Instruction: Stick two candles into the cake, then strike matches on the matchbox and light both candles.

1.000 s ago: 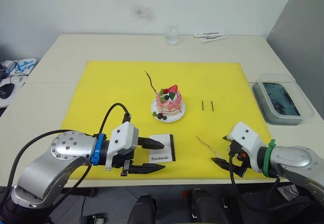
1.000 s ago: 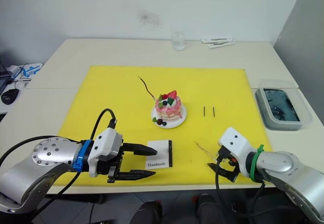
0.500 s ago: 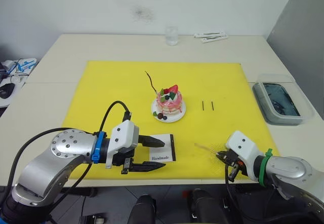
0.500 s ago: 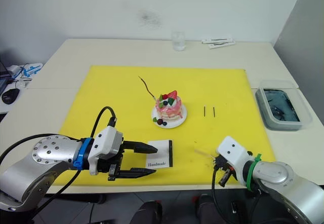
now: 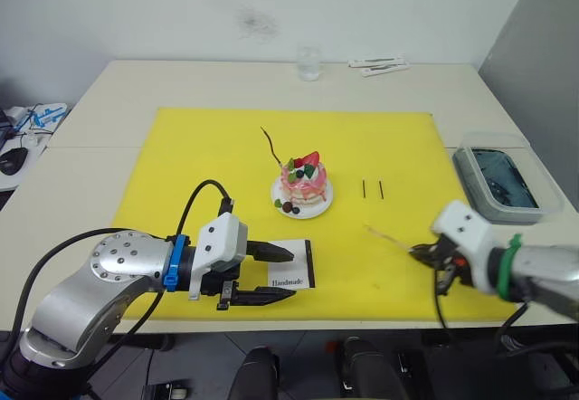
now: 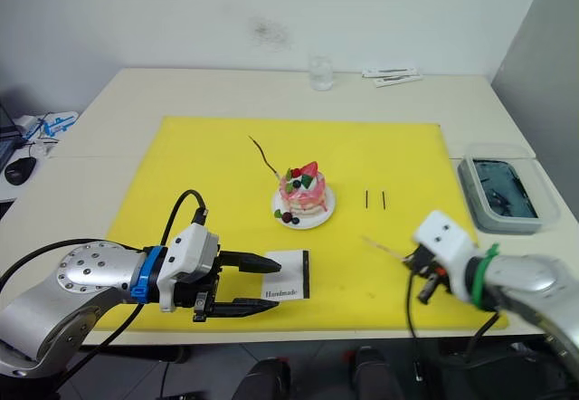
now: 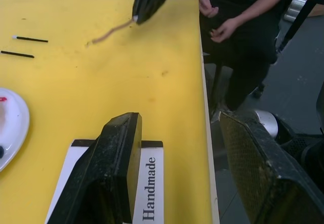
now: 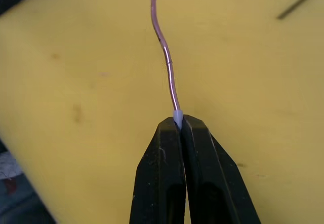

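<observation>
Since the earlier frame the right tool [image 8: 179,125] has risen off the yellow rectangular mat [image 5: 208,160] and shifted toward 3 o'clock, carrying the thin wavy brownish candle [image 8: 164,57] with it. Its fingers are pressed together, pinching the candle's pale end; the rest of the candle points toward 10 o'clock above the mat.

The left tool [image 5: 282,276] hovers at the near edge with its fingers spread, one above the flat white rectangular matchbox [image 5: 291,266] printed "Handmade", the other just off the near side of it.

Farther out, at mat centre, stands the small round pink cake [image 5: 303,183] on its white plate. A second thin wavy candle [image 5: 269,143] stands in it, leaning toward 11 o'clock. At 3 o'clock from the cake, near it, lie two short straight dark matches [image 5: 372,188], side by side on the mat.
</observation>
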Robot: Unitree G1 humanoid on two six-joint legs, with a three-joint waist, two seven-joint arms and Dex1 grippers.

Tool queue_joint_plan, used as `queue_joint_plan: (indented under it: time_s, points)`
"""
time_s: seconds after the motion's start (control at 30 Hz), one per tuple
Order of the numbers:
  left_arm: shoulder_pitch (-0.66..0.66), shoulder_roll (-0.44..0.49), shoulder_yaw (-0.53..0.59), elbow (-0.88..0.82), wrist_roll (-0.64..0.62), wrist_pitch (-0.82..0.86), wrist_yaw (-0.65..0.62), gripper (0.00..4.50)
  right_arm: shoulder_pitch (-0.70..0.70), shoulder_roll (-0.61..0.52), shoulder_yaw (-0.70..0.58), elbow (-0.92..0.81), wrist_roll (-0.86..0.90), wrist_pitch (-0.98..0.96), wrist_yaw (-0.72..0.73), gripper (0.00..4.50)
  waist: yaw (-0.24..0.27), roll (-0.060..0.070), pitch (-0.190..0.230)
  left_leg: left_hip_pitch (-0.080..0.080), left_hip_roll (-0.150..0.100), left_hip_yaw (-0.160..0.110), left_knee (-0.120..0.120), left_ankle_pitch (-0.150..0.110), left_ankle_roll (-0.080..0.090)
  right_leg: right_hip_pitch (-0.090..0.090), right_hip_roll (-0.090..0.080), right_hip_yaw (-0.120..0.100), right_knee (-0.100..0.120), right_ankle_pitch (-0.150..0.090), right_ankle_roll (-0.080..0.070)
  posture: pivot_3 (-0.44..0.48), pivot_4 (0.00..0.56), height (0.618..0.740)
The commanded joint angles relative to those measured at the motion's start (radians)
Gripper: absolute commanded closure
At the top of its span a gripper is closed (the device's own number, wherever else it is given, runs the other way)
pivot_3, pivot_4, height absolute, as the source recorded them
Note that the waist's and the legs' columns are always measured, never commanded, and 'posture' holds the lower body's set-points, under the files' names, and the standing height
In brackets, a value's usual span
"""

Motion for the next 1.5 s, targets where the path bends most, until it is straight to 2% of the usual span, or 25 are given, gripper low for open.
queue_joint_plan:
  time_s: [0.03,0.13,0.3,0.5,0.93,1.03,1.27,1.37,1.5]
  points:
    - [-0.013,0.004,0.002,-0.030,-0.031,0.004,-0.007,1.72,0.074,-0.100,-0.046,0.124,-0.096,-0.207,0.165,4.45,0.001,0.000,0.000,0.000,0.000,0.000,0.000,0.000,0.000,0.000,0.000,0.000,0.000,0.000,0.000,0.000,0.150,0.740]
    - [-0.027,-0.004,-0.014,-0.038,-0.040,0.012,0.000,1.72,0.157,-0.144,-0.067,0.227,-0.169,-0.356,0.259,4.45,0.000,0.000,0.000,0.000,0.000,0.001,0.000,0.000,0.000,0.000,0.000,0.000,0.000,0.000,0.001,0.000,0.150,0.740]
    - [-0.073,-0.036,-0.022,-0.044,-0.100,0.058,0.027,1.72,0.250,-0.118,-0.088,0.303,-0.232,-0.501,0.323,4.45,0.000,0.000,0.000,0.000,0.000,0.001,0.001,0.000,0.000,0.000,0.000,0.001,0.001,0.001,0.002,0.000,0.150,0.740]
    - [-0.119,-0.059,-0.045,-0.047,-0.116,0.077,0.041,1.72,0.270,-0.082,-0.087,0.348,-0.260,-0.538,0.333,4.45,-0.003,0.000,0.000,0.002,0.000,0.002,0.002,0.000,0.000,0.001,0.000,0.002,0.001,0.001,0.002,0.000,0.150,0.740]
    - [-0.176,-0.083,-0.084,-0.031,-0.105,0.077,0.044,1.72,0.268,-0.085,-0.085,0.382,-0.284,-0.536,0.377,4.45,-0.002,0.000,0.000,0.004,0.000,0.001,0.002,0.000,0.000,0.004,0.000,0.002,0.001,0.001,0.002,0.000,0.150,0.740]
    - [-0.184,-0.090,-0.091,-0.029,-0.104,0.077,0.044,1.72,0.258,-0.079,-0.076,0.394,-0.301,-0.543,0.368,3.82,-0.002,0.000,0.000,0.004,0.000,0.001,0.002,0.000,0.000,0.005,0.000,0.002,0.001,0.001,0.002,0.000,0.150,0.740]
    - [-0.215,-0.094,-0.114,-0.019,-0.093,0.083,0.037,1.72,0.246,-0.113,-0.136,0.389,-0.283,-0.521,0.414,1.29,-0.002,0.000,0.000,0.004,0.000,0.001,0.002,0.000,0.000,0.005,0.000,0.002,0.001,0.001,0.002,0.000,0.150,0.740]
    - [-0.225,-0.097,-0.120,-0.014,-0.099,0.091,0.030,1.15,0.228,-0.129,-0.179,0.373,-0.262,-0.491,0.438,1.26,-0.002,0.000,0.000,0.005,0.000,0.001,0.002,0.000,0.000,0.006,0.000,0.002,0.001,0.002,0.003,0.000,0.150,0.740]
    - [-0.235,-0.089,-0.141,-0.012,-0.072,0.079,0.017,0.02,0.222,-0.190,-0.198,0.352,-0.273,-0.437,0.474,1.26,-0.002,0.000,0.000,0.005,0.000,0.001,0.002,0.000,0.000,0.006,0.000,0.002,0.001,0.002,0.003,0.000,0.150,0.740]
